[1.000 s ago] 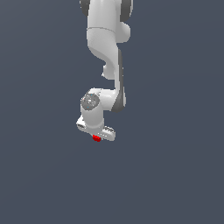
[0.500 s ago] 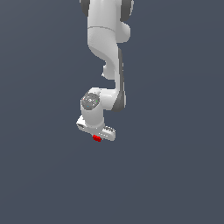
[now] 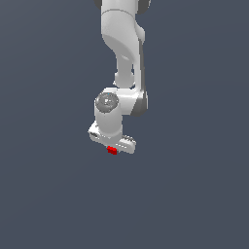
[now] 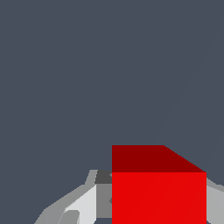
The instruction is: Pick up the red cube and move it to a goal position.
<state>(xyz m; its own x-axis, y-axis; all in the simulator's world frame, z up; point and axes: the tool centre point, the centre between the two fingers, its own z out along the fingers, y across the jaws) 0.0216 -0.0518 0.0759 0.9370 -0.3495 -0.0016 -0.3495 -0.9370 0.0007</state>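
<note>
The red cube (image 3: 112, 151) is tiny and plain, and it hangs just under the white hand of my arm in the exterior view. My gripper (image 3: 112, 149) is shut on it, and no surface shows beneath it. In the wrist view the red cube (image 4: 158, 192) fills the space between my gripper's (image 4: 153, 208) two light grey fingers (image 4: 83, 204), one on each side of it. The fingertips themselves are hidden in the exterior view behind the hand and the cube.
Plain dark grey-blue ground fills both views. No other object, edge or goal mark shows. The white arm (image 3: 124, 44) comes down from the top of the exterior view.
The hand with the red cube has moved a little upward and toward the exterior view's right. The grip on the cube is unchanged.
</note>
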